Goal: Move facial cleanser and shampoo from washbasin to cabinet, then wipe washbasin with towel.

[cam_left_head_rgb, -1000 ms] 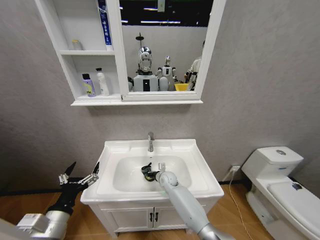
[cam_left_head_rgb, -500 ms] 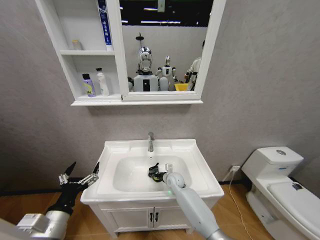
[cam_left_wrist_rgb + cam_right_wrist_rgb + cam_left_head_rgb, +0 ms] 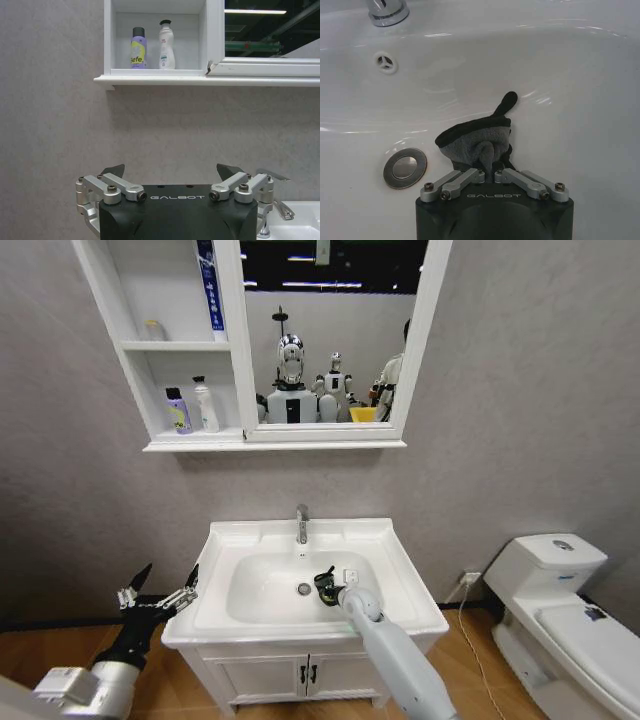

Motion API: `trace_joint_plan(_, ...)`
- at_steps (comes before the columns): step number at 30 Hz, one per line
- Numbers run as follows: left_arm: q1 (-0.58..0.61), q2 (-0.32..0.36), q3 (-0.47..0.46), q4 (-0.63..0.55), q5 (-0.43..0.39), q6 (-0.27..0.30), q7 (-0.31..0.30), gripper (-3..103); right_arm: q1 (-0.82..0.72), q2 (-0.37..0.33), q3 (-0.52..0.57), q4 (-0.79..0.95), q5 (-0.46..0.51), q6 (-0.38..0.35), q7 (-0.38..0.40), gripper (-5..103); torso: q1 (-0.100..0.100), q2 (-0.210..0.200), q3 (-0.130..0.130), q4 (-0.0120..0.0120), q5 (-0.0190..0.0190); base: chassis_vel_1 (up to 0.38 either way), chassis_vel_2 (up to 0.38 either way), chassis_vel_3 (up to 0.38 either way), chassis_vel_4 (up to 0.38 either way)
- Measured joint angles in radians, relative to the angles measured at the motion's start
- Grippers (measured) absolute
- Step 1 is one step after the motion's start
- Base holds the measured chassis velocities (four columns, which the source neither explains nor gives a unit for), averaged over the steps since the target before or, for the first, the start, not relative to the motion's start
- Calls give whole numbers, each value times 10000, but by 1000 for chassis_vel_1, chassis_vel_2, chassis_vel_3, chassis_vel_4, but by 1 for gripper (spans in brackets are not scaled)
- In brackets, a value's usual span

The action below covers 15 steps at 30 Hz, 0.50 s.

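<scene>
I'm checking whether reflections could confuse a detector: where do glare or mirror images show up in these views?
Head view: the cabinet's mirror reflects robots and ceiling lights. Right wrist view: bright streaks of glare run across the glossy washbasin bowl above the towel held by the right gripper; the drain shines too. Left wrist view: the mirror shows a light strip; the wall is matt.

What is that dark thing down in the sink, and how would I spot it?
Look at the white washbasin under the mirror. Inside its bowl, right of the round drain, the right gripper pinches a small rumpled towel: dark grey with black edging, the only dark, soft thing there.
</scene>
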Motion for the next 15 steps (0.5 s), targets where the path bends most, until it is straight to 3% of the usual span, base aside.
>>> trace_joint_plan(15,0,0,0,0,0,0,0,100,-321,-497,29,729,-273,-34,564,3,1,0,2,-2,0,0,0,0,0)
